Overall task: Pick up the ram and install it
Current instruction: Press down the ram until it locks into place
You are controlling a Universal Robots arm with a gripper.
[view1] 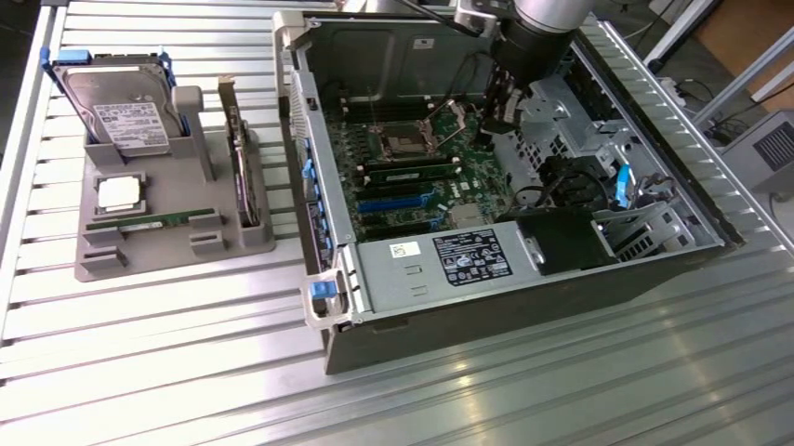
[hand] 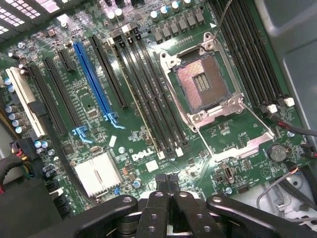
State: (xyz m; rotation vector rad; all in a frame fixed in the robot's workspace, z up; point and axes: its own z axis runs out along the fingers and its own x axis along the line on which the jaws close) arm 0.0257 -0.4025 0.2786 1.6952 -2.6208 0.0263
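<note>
Ram (view1: pixel 159 223) lay flat in the grey holder (view1: pixel 112 265) on the worktop (view1: pixel 186 353), ready for pickup, while the closed, empty pincer (hand: pixel 167 179) hung over the motherboard (hand: pixel 99 106).

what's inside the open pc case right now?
Inside the open grey PC case: green motherboard with an empty CPU socket, blue expansion slot, black empty memory slots. The silver power supply covers whatever lies beneath it.

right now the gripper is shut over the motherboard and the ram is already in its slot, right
Not quite: the ram lies in the grey holder outside the case, as the exterior view shows. The gripper is shut over the motherboard.
</note>
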